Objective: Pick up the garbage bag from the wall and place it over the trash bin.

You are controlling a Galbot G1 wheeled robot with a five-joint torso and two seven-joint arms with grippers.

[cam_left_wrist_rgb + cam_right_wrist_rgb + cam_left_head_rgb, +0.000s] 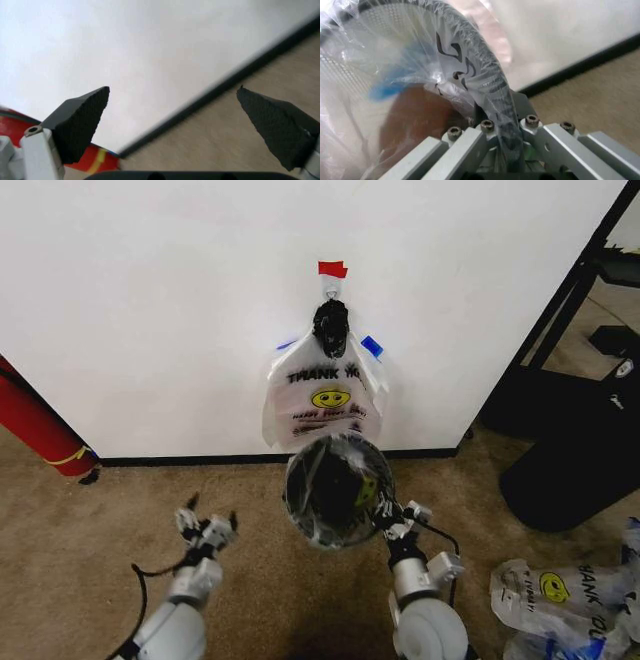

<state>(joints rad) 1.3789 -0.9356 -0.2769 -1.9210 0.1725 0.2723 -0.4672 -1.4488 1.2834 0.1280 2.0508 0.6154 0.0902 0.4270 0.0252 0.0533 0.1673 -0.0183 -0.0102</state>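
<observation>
**Right gripper clamped on the lined bin rim, left gripper spread and empty**

You have a garbage bag (325, 395) hanging flat on the wall (150, 290) from a dark hook, under a small red tape piece (332, 269), at 12 o'clock from the robot. Directly in front of it, the trash bin (335, 488) is lifted off the carpet and tilted, its mouth facing you, with thin printed plastic already wrapped over the mesh. Your right gripper (385, 518) is closed on the bin's rim at about its 4 o'clock; the right wrist view shows the rim (490, 86) and plastic pinched between the jaws. Your left gripper (205, 525) sits at 9 o'clock from the bin, well apart, jaws wide and touching nothing. More bags (560, 595) lie on the carpet at 4 o'clock.
</observation>
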